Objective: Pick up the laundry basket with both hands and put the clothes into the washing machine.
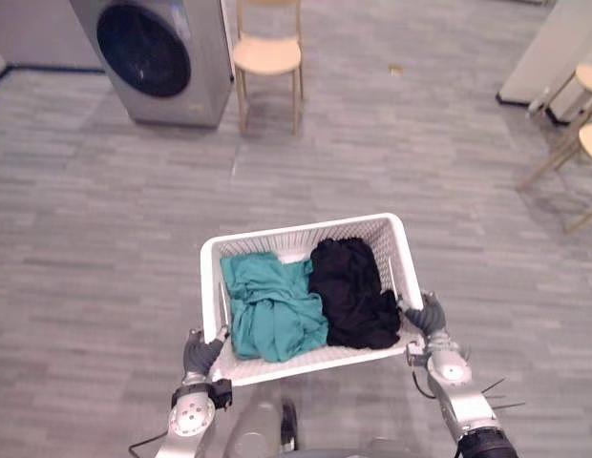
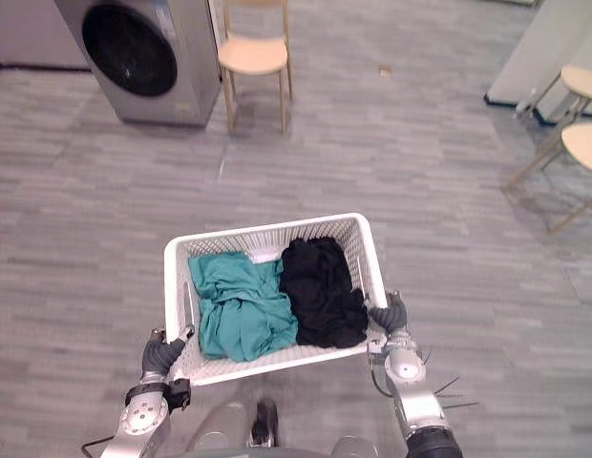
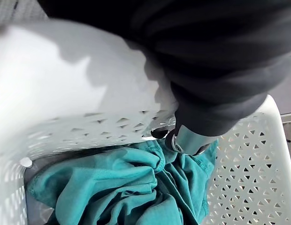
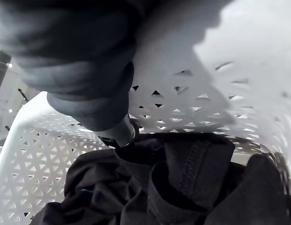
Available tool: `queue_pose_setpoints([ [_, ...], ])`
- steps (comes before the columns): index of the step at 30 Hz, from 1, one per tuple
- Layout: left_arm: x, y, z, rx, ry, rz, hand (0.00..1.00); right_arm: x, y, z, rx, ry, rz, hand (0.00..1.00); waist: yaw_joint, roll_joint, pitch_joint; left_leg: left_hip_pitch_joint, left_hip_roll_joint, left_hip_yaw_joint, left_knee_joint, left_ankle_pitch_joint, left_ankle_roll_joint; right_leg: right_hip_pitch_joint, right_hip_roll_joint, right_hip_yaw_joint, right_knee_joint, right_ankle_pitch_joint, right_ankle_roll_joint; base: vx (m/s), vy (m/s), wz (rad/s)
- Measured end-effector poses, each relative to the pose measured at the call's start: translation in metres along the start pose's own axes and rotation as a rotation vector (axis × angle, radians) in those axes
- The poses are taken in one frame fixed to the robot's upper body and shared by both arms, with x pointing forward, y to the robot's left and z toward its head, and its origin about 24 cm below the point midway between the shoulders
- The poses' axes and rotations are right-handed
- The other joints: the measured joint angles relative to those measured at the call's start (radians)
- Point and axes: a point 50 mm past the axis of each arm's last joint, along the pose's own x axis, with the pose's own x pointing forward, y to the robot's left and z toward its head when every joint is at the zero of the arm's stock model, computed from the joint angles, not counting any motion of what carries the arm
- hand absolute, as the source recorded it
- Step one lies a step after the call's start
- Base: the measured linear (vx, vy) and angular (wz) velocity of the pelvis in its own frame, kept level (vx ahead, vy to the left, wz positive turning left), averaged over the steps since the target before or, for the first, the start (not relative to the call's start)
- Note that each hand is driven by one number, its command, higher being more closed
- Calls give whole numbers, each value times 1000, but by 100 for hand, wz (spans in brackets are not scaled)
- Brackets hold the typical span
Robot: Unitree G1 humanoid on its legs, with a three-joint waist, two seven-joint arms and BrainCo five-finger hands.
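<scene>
Basket (image 1: pixel 306 229) carried low at 6 o'clock above the floor (image 1: pixel 105 248), with teal cloth (image 1: pixel 272 310) at its 9 o'clock side and black cloth (image 1: pixel 351 291) at 3 o'clock. Risk: the grip is only at the near end, so the far rim may dip and spill the clothes, or fingers may slip on the way to the washer (image 1: pixel 158 57) at 11 o'clock, beside the chair (image 1: pixel 267 52). Left robot hand (image 1: pixel 202 355) and right robot hand (image 1: pixel 425 315) each curl over the rim
</scene>
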Motion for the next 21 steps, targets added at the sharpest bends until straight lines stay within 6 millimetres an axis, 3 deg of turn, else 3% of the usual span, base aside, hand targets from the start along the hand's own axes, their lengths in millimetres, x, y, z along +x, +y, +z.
queue_pose_setpoints([
  [2,3,1,4,22,-21,-14,100,-1,-3,3,6,-30,-2,100,-30,16,-3,124,-20,-36,-128,8,-13,-132,31,-75,-160,-45,-45,643,115,50],
  [3,6,-3,8,35,-39,-34,100,-2,-7,3,-2,-33,-10,100,-54,27,-5,173,-20,-69,-178,5,-22,-194,62,-101,-385,-31,-50,609,56,67],
  [4,8,-5,10,36,-46,-42,100,-3,-10,2,-7,-35,-14,100,-65,29,-4,191,-21,-81,-197,2,-27,-210,70,-109,-499,1,-47,610,6,91],
  [5,10,-7,14,36,-58,-50,100,-5,-12,2,-10,-35,-19,100,-81,18,0,245,-33,-111,-240,-4,-39,-243,75,-112,-752,104,-10,500,-25,72],
  [6,11,-6,14,41,-62,-50,100,-5,-12,2,-8,-33,-20,100,-92,3,0,284,-46,-125,-262,-14,-56,-271,71,-108,-847,153,21,636,-66,72],
  [7,11,-6,13,59,-60,-49,100,-6,-12,1,-7,-29,-20,100,-99,-11,4,340,-56,-136,-277,-37,-92,-295,67,-98,-903,191,5,688,-104,62],
  [8,10,-6,5,75,-32,-59,100,-11,-11,-7,-7,-1,-20,100,-103,-21,-5,410,-54,-153,-263,-63,-136,-288,78,-77,-906,218,-47,723,-126,66],
  [9,7,-4,0,87,-15,-63,100,-17,-10,-14,-3,26,-21,100,-109,-26,-23,431,-54,-170,-233,-77,-157,-280,88,-65,-901,227,-94,827,-179,76],
  [10,5,-9,-3,77,1,-73,100,-21,-14,-22,-7,53,-31,100,-117,-20,-53,419,-20,-192,-134,-100,-179,-283,113,-26,-846,378,-157,1023,-285,60],
  [11,4,-14,-6,64,12,-76,100,-21,-19,-22,-24,59,-37,100,-108,45,-66,327,60,-183,122,-97,-201,-281,146,-62,-759,371,-155,998,-280,44],
  [12,3,-17,-6,55,18,-79,100,-19,-21,-19,-29,49,-41,100,-106,85,-65,269,108,-173,259,-63,-235,-265,175,-78,-744,339,-167,939,-258,1],
  [13,3,-20,-8,44,29,-79,100,-14,-23,-13,-37,30,-41,100,-92,131,-58,169,185,-143,487,114,-247,-227,231,-86,-734,288,-181,749,-166,-40],
  [14,5,-21,-9,43,34,-79,100,-10,-23,-8,-40,19,-41,100,-66,157,-49,65,279,-112,730,182,-235,-155,278,-80,-761,242,-195,739,-166,-43],
  [15,6,-21,-7,42,28,-80,100,-9,-23,-7,-39,17,-42,100,-61,161,-40,16,313,-105,836,152,-200,-107,296,-81,-781,224,-199,719,-138,-34],
  [16,8,-20,-6,47,21,-80,100,-8,-22,-6,-28,12,-44,100,-49,147,-15,-47,333,-89,929,107,-162,-8,311,-68,-828,203,-202,685,-111,-18],
  [17,7,-18,-7,53,23,-79,100,-8,-21,-1,-21,-7,-41,100,-33,116,1,-117,324,-61,923,44,-138,106,308,-35,-909,192,-201,681,-90,-19],
  [18,6,-17,-8,53,26,-78,100,-8,-21,2,-19,-20,-41,100,-25,110,3,-151,315,-53,900,23,-136,143,305,-29,-943,192,-201,656,-41,-24],
  [19,6,-18,-6,45,20,-80,100,-7,-22,10,-17,-52,-43,100,-19,93,9,-227,279,-45,792,-9,-132,207,298,-10,-1008,185,-202,633,36,-23],
  [20,7,-17,-2,38,-2,-76,100,-2,-22,20,-18,-87,-43,100,-15,72,21,-292,210,-56,547,-11,-132,257,272,4,-1052,171,-183,716,107,-22],
  [21,7,-17,0,36,-9,-75,100,0,-22,23,-18,-97,-42,100,-15,65,23,-312,176,-71,400,3,-152,273,259,7,-1064,159,-169,571,137,-16],
])
